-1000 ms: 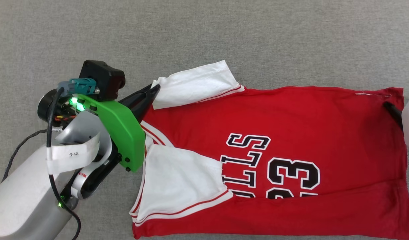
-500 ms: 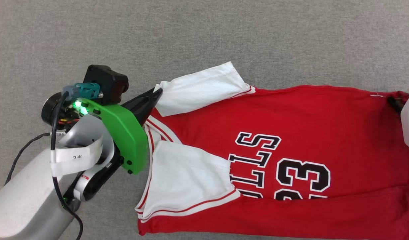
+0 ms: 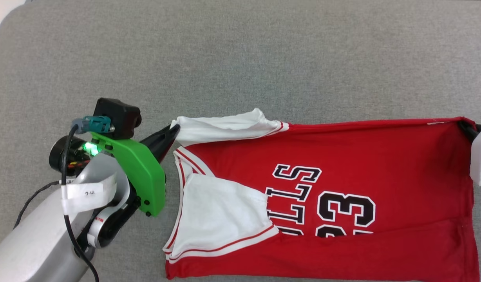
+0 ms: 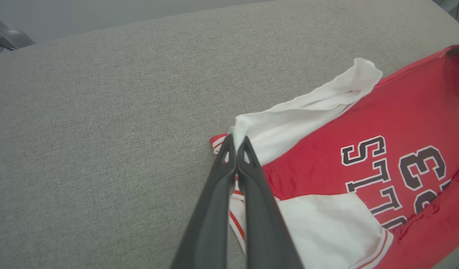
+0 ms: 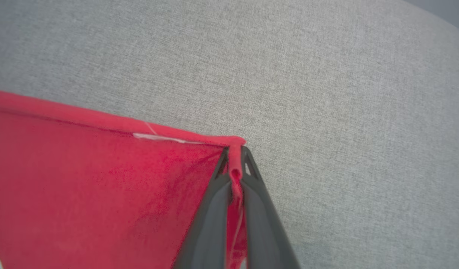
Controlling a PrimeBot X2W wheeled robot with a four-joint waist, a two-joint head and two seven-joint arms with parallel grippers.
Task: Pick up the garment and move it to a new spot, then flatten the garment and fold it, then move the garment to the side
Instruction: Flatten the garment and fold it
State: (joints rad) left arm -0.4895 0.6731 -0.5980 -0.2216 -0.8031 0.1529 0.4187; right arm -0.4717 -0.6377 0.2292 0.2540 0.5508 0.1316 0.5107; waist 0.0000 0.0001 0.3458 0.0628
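Two grippers hold one garment (image 3: 342, 164) stretched across the grey fabric surface (image 3: 240, 58) before my rig. The garment is a red jersey with white short sleeves, red-and-white striped trim at the collar and armholes, and black white-outlined lettering, of which "LLS" and the number 23 can be read.

It lies chest up in the lower right part of the head view. Its long axis runs from 9 o'clock to 3 o'clock, with the collar toward 9 and the hem toward 3, so the lettering reads sideways with its tops toward the collar. The 6 o'clock edge is turned up in a red band that covers most of the 2. The near sleeve (image 3: 221, 215) is folded in over the chest and onto the start of the lettering.

At 9 o'clock, the left gripper (image 3: 172, 129) has its dark fingers pressed together on the end of the far sleeve (image 3: 225, 127); the left wrist view shows white cloth pinched at the tips (image 4: 236, 140). At 3 o'clock, the right gripper (image 3: 465, 127) is clamped on the hem's far corner, and the right wrist view shows red fabric caught between its fingers (image 5: 235, 149). The far edge runs nearly straight between the two grips.
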